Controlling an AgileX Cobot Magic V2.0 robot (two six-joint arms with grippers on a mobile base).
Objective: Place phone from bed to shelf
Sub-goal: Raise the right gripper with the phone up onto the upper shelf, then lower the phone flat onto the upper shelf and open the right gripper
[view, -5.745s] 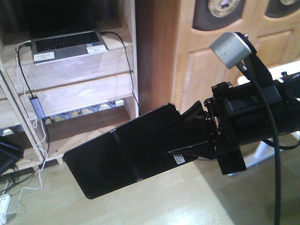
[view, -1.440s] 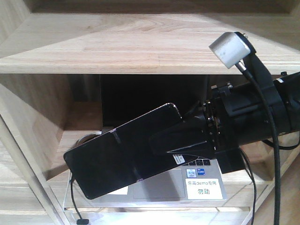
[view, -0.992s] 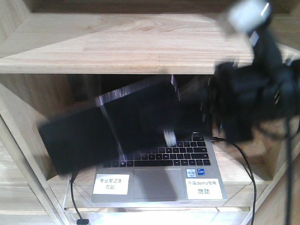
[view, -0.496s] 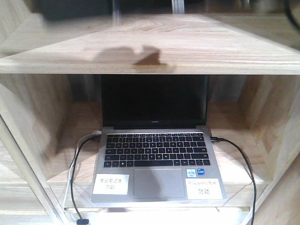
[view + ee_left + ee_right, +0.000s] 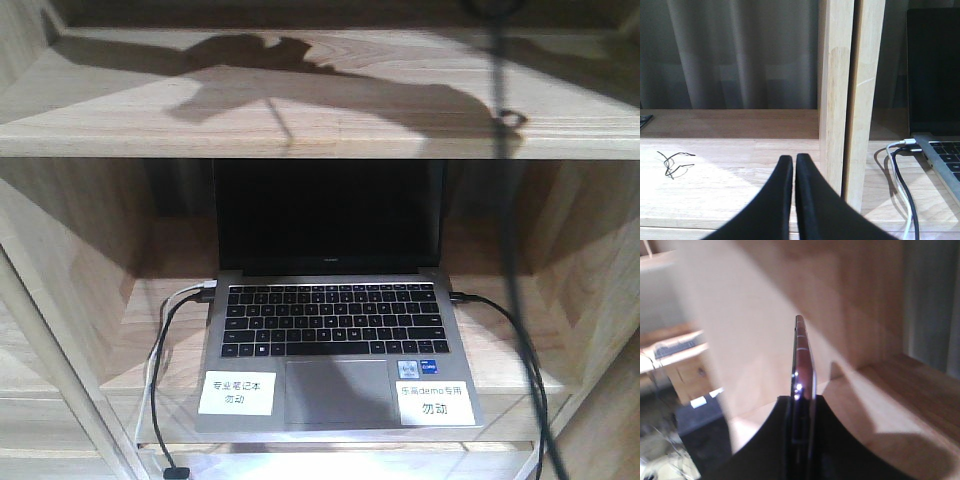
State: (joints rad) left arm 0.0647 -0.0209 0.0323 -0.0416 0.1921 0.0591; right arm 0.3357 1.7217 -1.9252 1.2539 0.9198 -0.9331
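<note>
Two pale wood levels: shadowed shelf (image 5: pixel 300 100) over open laptop (image 5: pixel 335 340). Right pincer (image 5: pixel 802 405) clamped on phone (image 5: pixel 802 365) edge-on; left pincer (image 5: pixel 790 165) closed, empty.

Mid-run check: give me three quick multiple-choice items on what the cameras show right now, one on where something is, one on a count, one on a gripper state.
1. Where is the phone?
A. lying on the laptop keyboard
B. edge-on between the right gripper's fingers
C. in the left gripper

2. How many white labels sit on the laptop palm rest?
A. one
B. two
C. four

3. What state is the left gripper in?
A. shut and empty
B. wide open
C. shut on a cable

Answers:
1 B, the right wrist view shows the right gripper clamping its thin edge.
2 B, one label on each side of the touchpad.
3 A, its fingertips meet with nothing between them.
</note>
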